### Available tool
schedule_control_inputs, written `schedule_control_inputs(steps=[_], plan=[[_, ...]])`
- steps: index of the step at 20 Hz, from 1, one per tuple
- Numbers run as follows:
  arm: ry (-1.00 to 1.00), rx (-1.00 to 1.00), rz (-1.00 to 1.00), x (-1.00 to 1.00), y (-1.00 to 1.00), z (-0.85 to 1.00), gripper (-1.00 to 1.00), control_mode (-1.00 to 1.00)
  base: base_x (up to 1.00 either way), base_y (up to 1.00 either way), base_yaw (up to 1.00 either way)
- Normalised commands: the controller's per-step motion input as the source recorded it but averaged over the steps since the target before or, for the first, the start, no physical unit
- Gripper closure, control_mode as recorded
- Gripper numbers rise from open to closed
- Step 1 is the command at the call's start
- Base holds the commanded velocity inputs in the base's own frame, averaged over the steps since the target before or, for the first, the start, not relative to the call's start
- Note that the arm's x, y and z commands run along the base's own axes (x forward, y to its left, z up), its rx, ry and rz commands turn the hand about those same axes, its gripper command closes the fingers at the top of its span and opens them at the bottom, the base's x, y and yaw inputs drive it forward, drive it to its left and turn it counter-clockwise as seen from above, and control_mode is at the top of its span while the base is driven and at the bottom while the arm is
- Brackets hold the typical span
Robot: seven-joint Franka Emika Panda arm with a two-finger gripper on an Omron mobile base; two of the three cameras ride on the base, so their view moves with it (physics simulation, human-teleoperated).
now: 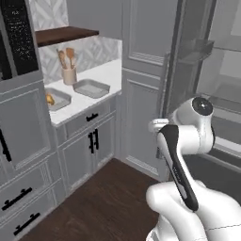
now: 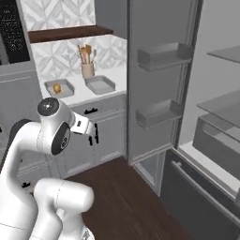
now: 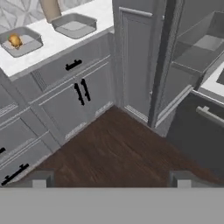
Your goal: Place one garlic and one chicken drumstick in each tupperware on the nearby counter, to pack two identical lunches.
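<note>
The gripper (image 3: 111, 178) is spread wide with nothing between its tips, and it hangs over the dark wood floor (image 3: 118, 148), well apart from every task item.

Far ahead of it and up to its left, on the white counter (image 1: 101, 73), sit 2 grey tupperware trays. The left tupperware (image 3: 21, 43) already holds 1 orange chicken drumstick (image 3: 15, 41); no garlic can be made out beside it, though at this size a pale bulb could be missed. The right tupperware (image 3: 74, 25) looks bare, just beside the beige utensil cup (image 1: 69, 75).

To the gripper's right, the fridge door (image 2: 157, 79) stands open, showing its door bins (image 2: 165, 55) and the inner shelves (image 2: 220, 105); nothing is visible on them from here.

By my reading, the step in hand is fetching the next item, probably from the fridge. To do it well, keep the jaws wide, swing toward the open compartment, sight the item before descending, and approach from above so the bins and shelf edges are cleared. The second drumstick belongs in the bare tray.
</note>
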Motion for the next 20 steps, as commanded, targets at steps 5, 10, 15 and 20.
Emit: schedule_control_inputs(steps=[5,10,15,20], plan=[[0.0,0.0,0.0,0.0,0.0,0.0,-1.0,1.0,0.0,0.0,-1.0],[0.0,0.0,0.0,0.0,0.0,0.0,-1.0,1.0,0.4,-0.18,-0.88],[0.0,0.0,0.0,0.0,0.0,0.0,-1.0,1.0,1.0,0.46,-0.34],[0.0,0.0,0.0,0.0,0.0,0.0,-1.0,1.0,0.84,-0.14,-0.23]])
